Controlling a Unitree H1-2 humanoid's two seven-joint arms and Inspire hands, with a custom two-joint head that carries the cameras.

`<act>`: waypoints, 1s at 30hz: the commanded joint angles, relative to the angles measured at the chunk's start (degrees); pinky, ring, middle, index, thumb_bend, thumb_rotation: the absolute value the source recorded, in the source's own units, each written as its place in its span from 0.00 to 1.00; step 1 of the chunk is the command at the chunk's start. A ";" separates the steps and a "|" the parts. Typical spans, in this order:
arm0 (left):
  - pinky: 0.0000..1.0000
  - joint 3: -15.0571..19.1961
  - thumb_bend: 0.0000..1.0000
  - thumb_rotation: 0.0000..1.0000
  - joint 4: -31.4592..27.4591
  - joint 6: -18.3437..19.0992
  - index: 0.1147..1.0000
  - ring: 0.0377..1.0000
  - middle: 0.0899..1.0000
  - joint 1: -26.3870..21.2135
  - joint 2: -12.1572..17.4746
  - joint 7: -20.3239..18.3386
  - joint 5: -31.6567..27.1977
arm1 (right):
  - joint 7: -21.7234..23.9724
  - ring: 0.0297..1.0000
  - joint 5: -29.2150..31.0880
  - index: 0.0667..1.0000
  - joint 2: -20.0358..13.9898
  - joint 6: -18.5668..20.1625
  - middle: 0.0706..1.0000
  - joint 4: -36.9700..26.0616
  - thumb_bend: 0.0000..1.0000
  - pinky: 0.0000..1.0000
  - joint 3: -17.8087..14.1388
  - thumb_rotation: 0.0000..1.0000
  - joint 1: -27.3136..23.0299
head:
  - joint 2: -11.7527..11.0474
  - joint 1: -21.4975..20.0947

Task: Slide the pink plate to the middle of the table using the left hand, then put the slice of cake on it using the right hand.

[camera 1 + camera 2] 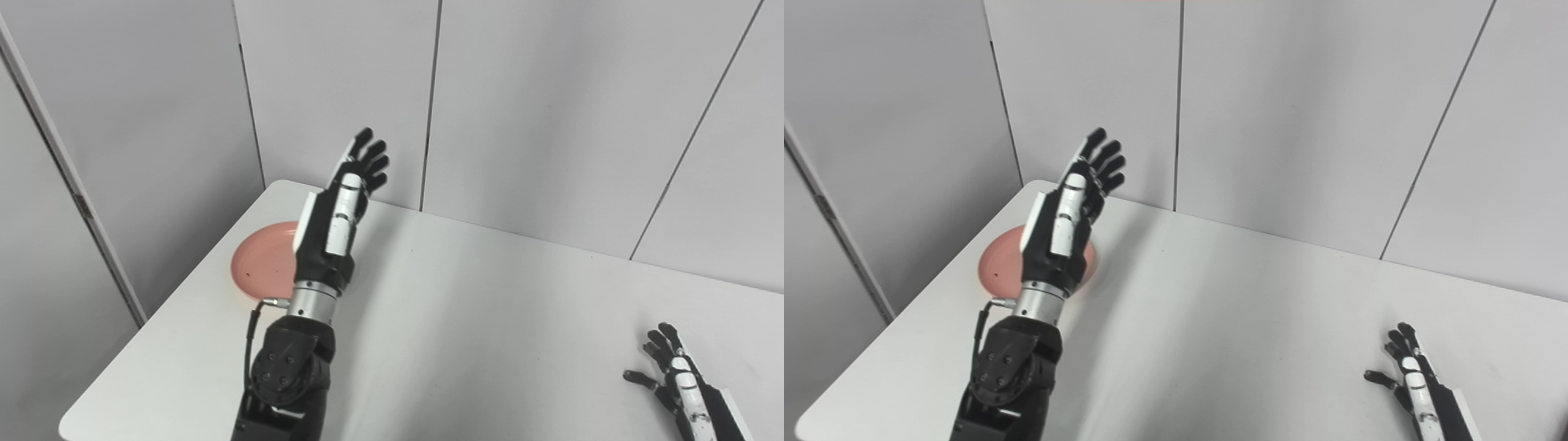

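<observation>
Our left hand [343, 202] is raised above the far left part of the white table [490, 331], fingers [372, 160] stretched out and apart, holding nothing. We see it edge-on, its palm turned toward the right and its fingertips pointing up toward the grey wall panels [551, 110]. Under and behind our wrist lies the pink plate [260, 263], flat on the table near the far left corner, partly covered by our forearm; we cannot tell whether the arm touches it. Our right hand [1409, 367] rests low at the near right of the table, fingers spread and empty, well apart from the plate. We see no slice of cake in either view
</observation>
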 commanded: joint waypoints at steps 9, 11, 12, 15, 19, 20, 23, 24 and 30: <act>0.91 7.73 0.41 1.00 0.62 -4.11 0.90 0.91 0.92 -3.09 4.39 4.24 -2.94 | 0.09 0.95 -0.82 0.97 -1.25 0.54 0.95 2.56 0.21 0.99 -0.51 1.00 1.14 | 0.69 1.11; 0.91 8.74 0.40 1.00 0.79 -4.07 0.91 0.91 0.92 -3.30 4.70 5.15 -2.71 | 0.25 0.95 -0.77 0.97 -1.34 0.13 0.95 2.81 0.23 1.00 -0.52 1.00 1.10 | 0.79 1.25; 0.92 9.10 0.40 1.00 0.87 -4.07 0.91 0.91 0.93 -3.37 4.89 5.50 -2.65 | 0.33 0.95 -0.78 0.97 -1.39 -0.28 0.95 3.05 0.24 1.00 -0.51 1.00 1.06 | 0.82 1.31; 0.93 10.08 0.39 1.00 0.99 -4.13 0.92 0.92 0.93 -3.56 5.32 6.39 -2.76 | 1.02 0.95 0.09 0.98 -1.42 -0.83 0.96 3.74 0.28 1.00 -0.75 1.00 0.86 | 0.95 1.51; 0.92 11.56 0.41 1.00 1.33 -3.70 0.93 0.92 0.94 -3.24 6.29 7.99 -2.12 | 1.28 0.95 0.03 0.98 -1.64 -1.51 0.96 4.07 0.28 1.00 -0.82 1.00 0.75 | 1.11 2.05; 0.93 11.91 0.41 1.00 1.60 -3.76 0.93 0.93 0.94 -3.17 6.49 8.27 -2.10 | 1.16 0.95 0.01 0.98 -1.65 -1.31 0.96 4.00 0.27 1.00 -0.88 1.00 0.74 | 1.11 2.23; 0.93 12.57 0.41 1.00 2.35 -3.88 0.94 0.94 0.95 -3.04 6.94 8.88 -2.08 | 0.78 0.95 -0.62 0.98 -1.88 -1.21 0.96 3.56 0.29 1.00 -0.81 1.00 0.93 | 1.19 2.70; 0.93 12.71 0.40 1.00 2.61 -3.92 0.94 0.94 0.95 -3.00 7.07 9.08 -2.11 | 0.61 0.95 -0.97 0.97 -1.99 -1.20 0.95 3.29 0.26 0.99 -0.74 1.00 1.08 | 1.19 2.70; 0.93 13.91 0.40 1.00 4.19 -4.01 0.94 0.93 0.95 -3.03 7.50 10.29 -2.87 | 0.58 0.94 -1.97 0.97 -2.54 -1.18 0.95 1.92 0.20 0.97 -0.44 1.00 1.56 | 1.36 3.38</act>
